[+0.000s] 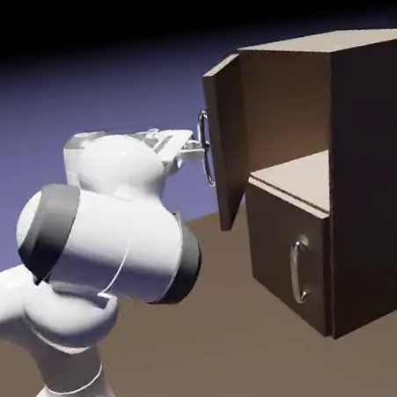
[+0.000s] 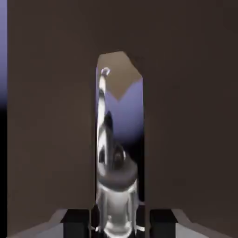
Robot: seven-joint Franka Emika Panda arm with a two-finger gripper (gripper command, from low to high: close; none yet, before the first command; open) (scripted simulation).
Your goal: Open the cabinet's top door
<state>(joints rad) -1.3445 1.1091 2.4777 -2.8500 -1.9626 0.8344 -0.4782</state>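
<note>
White Franka arm (image 1: 110, 241) nearest, at the exterior view's left. Two-finger gripper (image 1: 200, 149) closed narrow on the curved silver bar handle (image 1: 210, 175), mid-height. Behind the handle, top door (image 1: 228, 136) stands swung open, at the upper part of the dark brown wooden cabinet (image 1: 379, 177). Upper compartment (image 1: 288, 105) exposed; lower door (image 1: 285, 248) shut, own smaller silver handle (image 1: 296, 273).

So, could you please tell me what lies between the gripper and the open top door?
The curved silver handle lies there, between the gripper and the flat panel of the top door, as the exterior view shows.
</note>
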